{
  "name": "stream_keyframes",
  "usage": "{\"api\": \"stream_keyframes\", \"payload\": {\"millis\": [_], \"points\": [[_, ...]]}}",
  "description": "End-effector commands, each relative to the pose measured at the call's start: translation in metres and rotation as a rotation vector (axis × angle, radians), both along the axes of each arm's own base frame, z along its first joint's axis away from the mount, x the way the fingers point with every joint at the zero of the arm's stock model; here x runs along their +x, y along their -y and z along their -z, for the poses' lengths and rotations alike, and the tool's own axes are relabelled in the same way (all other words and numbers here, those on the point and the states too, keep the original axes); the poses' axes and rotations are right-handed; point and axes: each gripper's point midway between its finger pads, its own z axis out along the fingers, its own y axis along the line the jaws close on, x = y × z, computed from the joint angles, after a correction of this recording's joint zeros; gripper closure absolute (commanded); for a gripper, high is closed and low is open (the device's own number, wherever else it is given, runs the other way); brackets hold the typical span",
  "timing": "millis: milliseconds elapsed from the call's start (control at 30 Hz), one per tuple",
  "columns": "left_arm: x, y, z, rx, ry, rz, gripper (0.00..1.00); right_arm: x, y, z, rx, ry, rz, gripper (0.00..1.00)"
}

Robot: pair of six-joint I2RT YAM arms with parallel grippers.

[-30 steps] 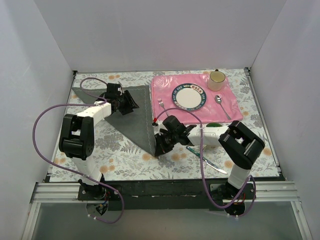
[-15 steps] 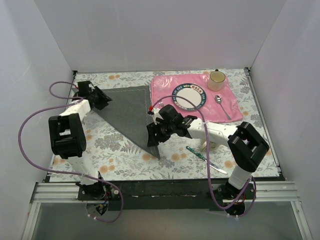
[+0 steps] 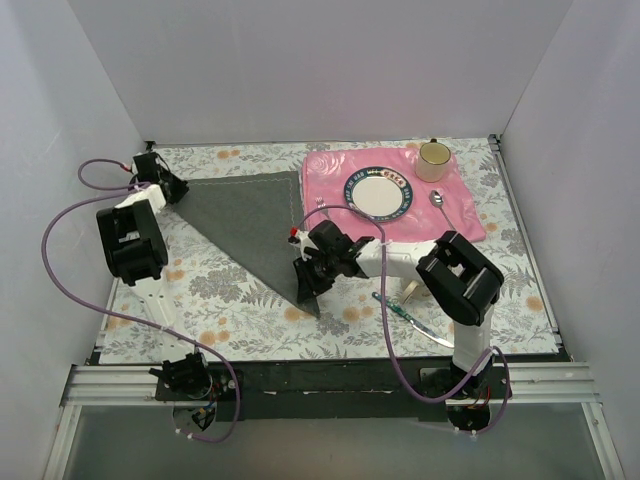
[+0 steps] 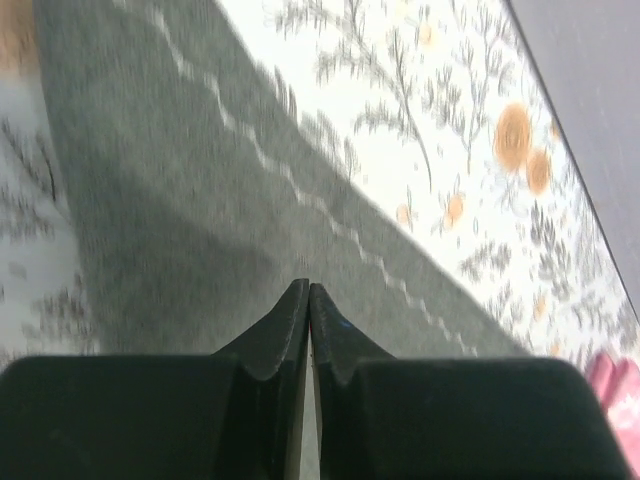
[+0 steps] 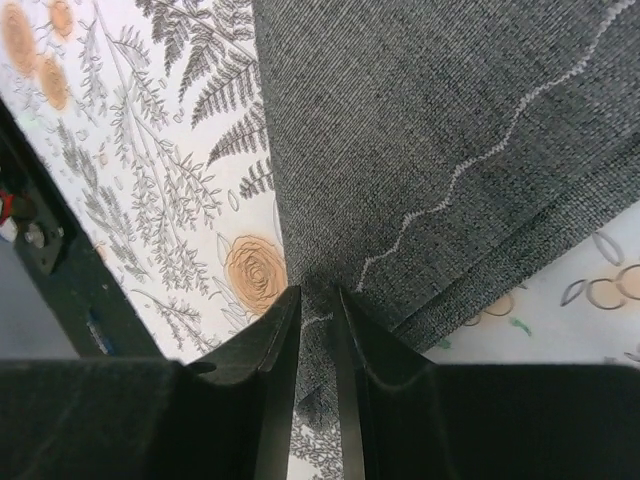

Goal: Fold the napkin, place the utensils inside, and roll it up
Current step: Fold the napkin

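The folding step is in hand. The napkin [image 3: 255,225] lies just left of the pink placemat [image 3: 330,170] as a dark grey triangle. Its long edge runs from the corner farthest from the placemat to a point nearer the arms than the placemat's near-left corner. In the right wrist view a doubled edge shows, so one fold looks done.

The left gripper [image 4: 308,290] sits at the napkin corner farthest from the placemat. Its fingers are pressed together over the cloth, and I cannot tell whether any cloth is caught between them. The right gripper [image 5: 315,295] is at the napkin's near point, its fingers nearly together with the cloth's tip nipped between them.

None of the utensils is on the napkin yet. The fork [image 3: 322,208] and spoon [image 3: 438,200] rest on the placemat, and the knife [image 3: 412,320] lies on the tablecloth below the placemat's near edge.

The next move likely calls for opening both grippers and leaving the triangle in place. Both grips would need to hold evenly so the layers do not slip. After that the utensils can be fetched.
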Motion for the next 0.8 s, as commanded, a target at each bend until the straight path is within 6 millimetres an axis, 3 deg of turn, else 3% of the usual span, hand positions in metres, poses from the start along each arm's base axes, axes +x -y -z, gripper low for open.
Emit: {"api": "stream_keyframes", "payload": {"millis": [0,33,133,333,400,600,700,767], "points": [[0.019,-0.041,-0.012,0.111,0.007,-0.124,0.98,-0.009,0.009,0.007,0.012,0.004,-0.014,0.72],[0.016,-0.049,-0.001,0.127,-0.021,-0.156,0.99,-0.011,0.011,0.007,0.013,0.003,-0.011,0.72],[0.018,-0.07,0.007,0.125,-0.028,-0.197,1.0,-0.014,0.014,0.007,0.006,-0.003,-0.013,0.72],[0.029,-0.09,-0.011,0.225,0.007,-0.183,0.99,-0.007,-0.004,-0.03,0.072,0.006,-0.034,0.72],[0.033,-0.094,-0.009,0.237,0.009,-0.18,0.99,-0.008,-0.005,-0.027,0.076,-0.014,-0.022,0.72],[0.026,-0.104,0.029,0.219,-0.082,-0.205,0.99,-0.013,0.012,0.006,-0.021,-0.053,0.02,0.72],[0.025,-0.105,0.036,0.22,-0.105,-0.2,0.99,-0.017,0.018,0.011,-0.039,-0.057,0.031,0.72],[0.03,-0.107,0.03,0.232,-0.1,-0.194,0.99,-0.016,0.018,0.008,-0.04,-0.052,0.033,0.72]]}}
